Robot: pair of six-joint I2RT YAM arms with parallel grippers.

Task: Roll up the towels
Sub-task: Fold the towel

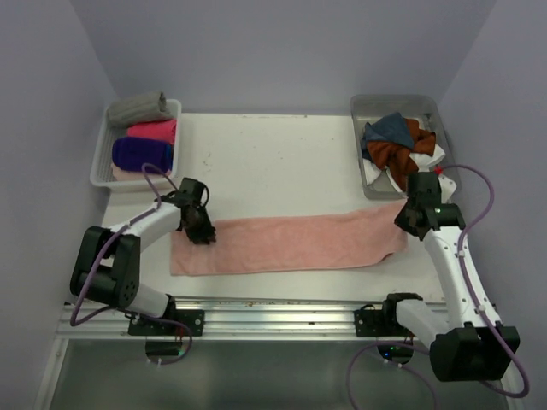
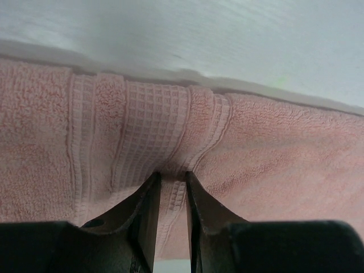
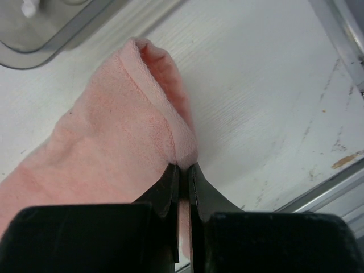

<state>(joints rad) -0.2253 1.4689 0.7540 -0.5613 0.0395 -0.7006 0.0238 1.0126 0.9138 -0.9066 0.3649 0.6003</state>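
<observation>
1. Top external view: the salmon pink towel (image 1: pixel 286 243) lies flat and long across the table (image 1: pixel 273 154).
2. The left gripper (image 1: pixel 202 233) pinches its left end.
3. The right gripper (image 1: pixel 405 228) is squeezed tight on its right end.

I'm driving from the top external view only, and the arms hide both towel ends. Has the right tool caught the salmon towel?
Observer: Yes, the right tool is shut on the salmon towel at its edge.
Operator: And the left one?
Observer: The left tool pinches a ridge of cloth at the waffle-weave band.
Operator: Is the right end lying flat?
Observer: No, it is folded over into a hump just ahead of the tool.
</observation>
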